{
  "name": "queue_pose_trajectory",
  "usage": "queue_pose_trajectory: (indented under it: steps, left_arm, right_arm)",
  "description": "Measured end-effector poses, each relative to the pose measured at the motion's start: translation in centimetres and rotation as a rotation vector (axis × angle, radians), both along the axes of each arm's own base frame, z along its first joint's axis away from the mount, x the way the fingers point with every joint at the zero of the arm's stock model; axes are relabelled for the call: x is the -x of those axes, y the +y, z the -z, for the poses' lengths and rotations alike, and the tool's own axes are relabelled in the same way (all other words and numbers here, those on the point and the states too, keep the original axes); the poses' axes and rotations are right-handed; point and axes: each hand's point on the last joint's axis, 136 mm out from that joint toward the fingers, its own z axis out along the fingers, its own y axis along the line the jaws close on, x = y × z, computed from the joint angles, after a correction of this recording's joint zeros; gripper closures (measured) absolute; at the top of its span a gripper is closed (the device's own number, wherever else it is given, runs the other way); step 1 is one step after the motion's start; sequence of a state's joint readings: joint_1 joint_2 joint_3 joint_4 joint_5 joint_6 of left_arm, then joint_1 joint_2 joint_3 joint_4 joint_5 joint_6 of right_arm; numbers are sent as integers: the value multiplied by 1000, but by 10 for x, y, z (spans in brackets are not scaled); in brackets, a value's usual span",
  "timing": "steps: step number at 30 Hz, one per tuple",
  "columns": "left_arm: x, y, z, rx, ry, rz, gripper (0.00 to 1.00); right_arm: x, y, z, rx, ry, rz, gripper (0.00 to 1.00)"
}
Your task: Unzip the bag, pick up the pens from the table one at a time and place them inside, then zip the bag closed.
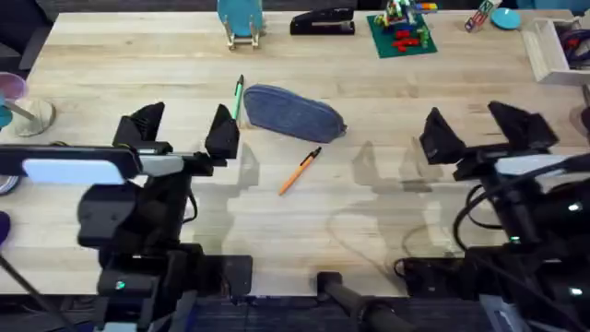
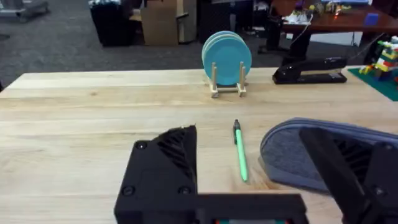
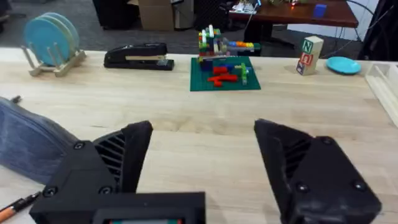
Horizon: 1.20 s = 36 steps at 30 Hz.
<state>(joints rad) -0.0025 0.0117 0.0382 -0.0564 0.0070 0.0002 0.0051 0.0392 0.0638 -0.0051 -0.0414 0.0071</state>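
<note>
The blue-grey bag lies on the light wooden table, a little left of centre. A green pen rests against its left end, and an orange pen lies just in front of it. My left gripper hovers open to the left of the bag, nothing between its fingers. In the left wrist view the green pen and the bag lie just ahead of that gripper. My right gripper is open over bare table to the right. Its wrist view shows the bag's end and the orange pen's tip.
Along the far edge stand a rack of teal plates, a black stapler, a green plate with toy bricks and a white tray. A clear cup sits at the left edge.
</note>
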Motion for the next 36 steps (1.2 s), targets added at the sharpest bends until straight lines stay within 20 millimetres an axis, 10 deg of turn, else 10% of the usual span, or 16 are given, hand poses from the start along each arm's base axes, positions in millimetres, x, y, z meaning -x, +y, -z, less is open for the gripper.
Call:
queue_pose_trajectory:
  steps: [10,19,27,36]
  left_arm:
    - [-25,1,-77,-7,81,-3,9]
    - [-87,-15,-127,-78,217,101,9]
    - [-130,-49,-95,-175,478,357,9]
    - [-123,-71,-58,-277,571,690,9]
  right_arm:
    - [-38,1,-98,-1,118,-7,5]
    - [-87,21,-120,-31,347,-116,5]
    - [-94,41,-105,-94,552,-225,5]
    - [-86,51,-97,-137,613,-274,4]
